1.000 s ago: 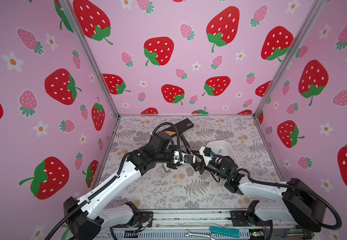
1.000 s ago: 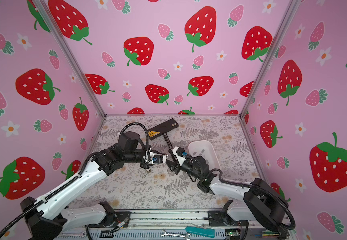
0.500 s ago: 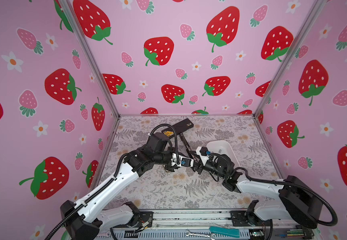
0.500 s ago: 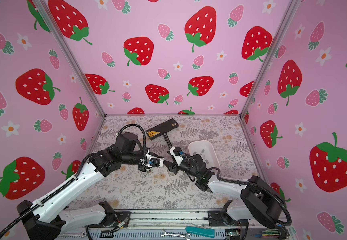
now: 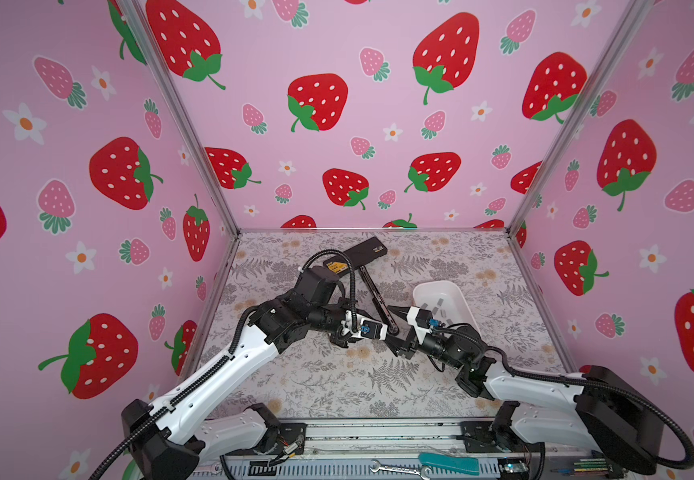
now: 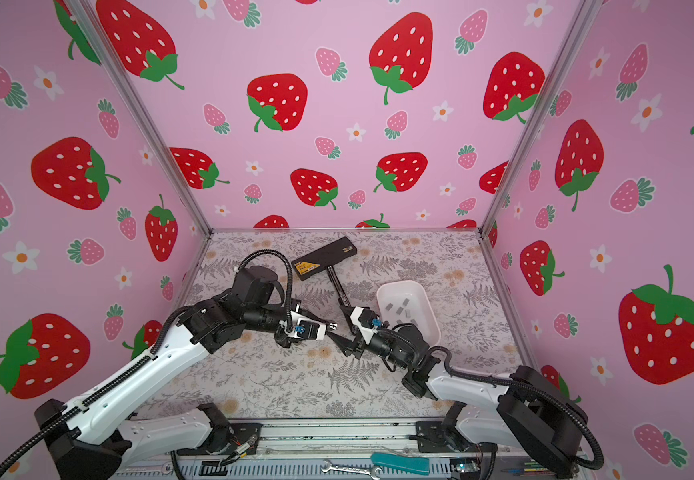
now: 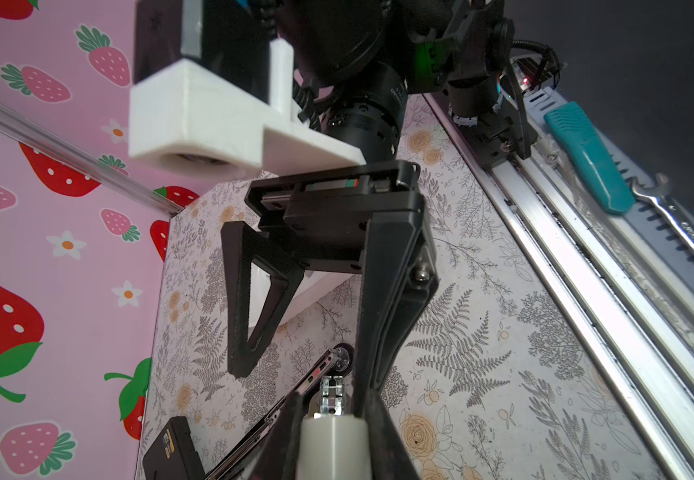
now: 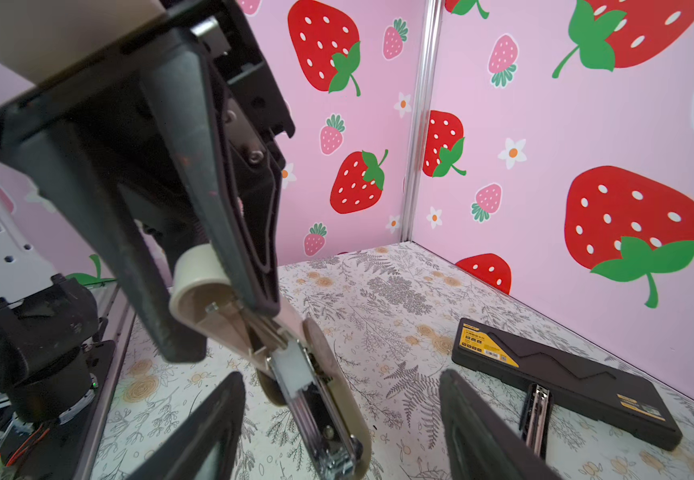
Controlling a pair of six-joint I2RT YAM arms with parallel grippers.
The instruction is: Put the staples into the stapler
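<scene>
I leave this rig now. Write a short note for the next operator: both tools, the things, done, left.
Left tool: shut on the small beige plastic stapler, its metal channel exposed.
Right tool: open, empty, facing the stapler.
Small grey metal staple strips: in the white plastic tray.
Done: stapler gripped and opened.
Left: pick a strip, load it, close the stapler. Strip already inside: cannot tell.

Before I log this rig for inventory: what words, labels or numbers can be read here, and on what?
Nothing reads clearly.
Yellow label on the black box: print too small.
Second yellow label, same box: too small.
Wrench: stamped lettering, blurred.
Beige stapler: no text seen.
</scene>
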